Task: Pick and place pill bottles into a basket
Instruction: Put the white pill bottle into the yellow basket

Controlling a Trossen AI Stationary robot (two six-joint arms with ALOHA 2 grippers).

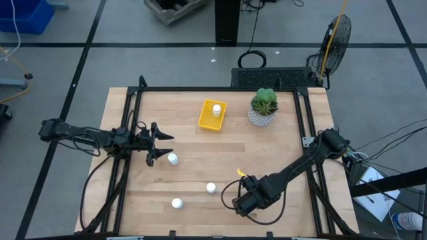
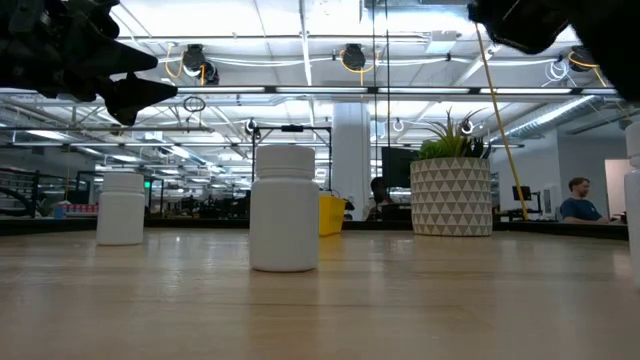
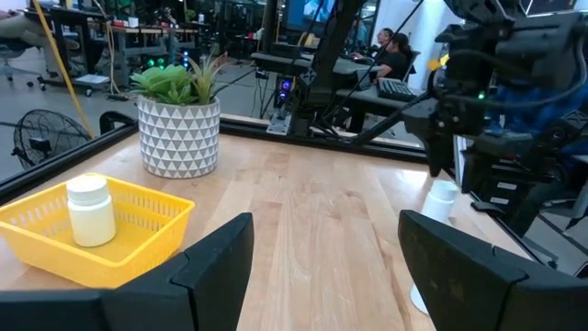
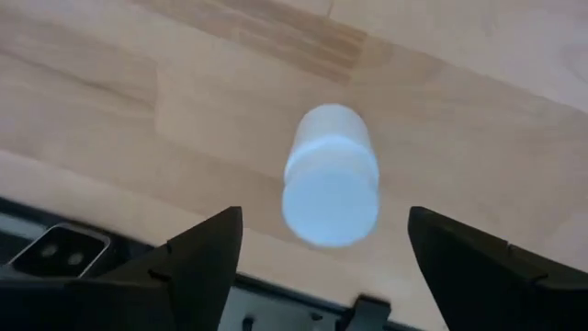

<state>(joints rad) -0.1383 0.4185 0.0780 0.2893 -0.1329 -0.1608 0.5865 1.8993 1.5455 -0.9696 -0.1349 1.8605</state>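
High view: four pill bottles (image 1: 173, 159), one basket (image 1: 208, 124).

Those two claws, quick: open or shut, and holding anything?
Left gripper: open, holding nothing.
Right gripper: open above a pill bottle, not gripping it.

Open bench (image 1: 200, 160) lies between the arms; three loose pill bottles (image 1: 211, 188) stand there.
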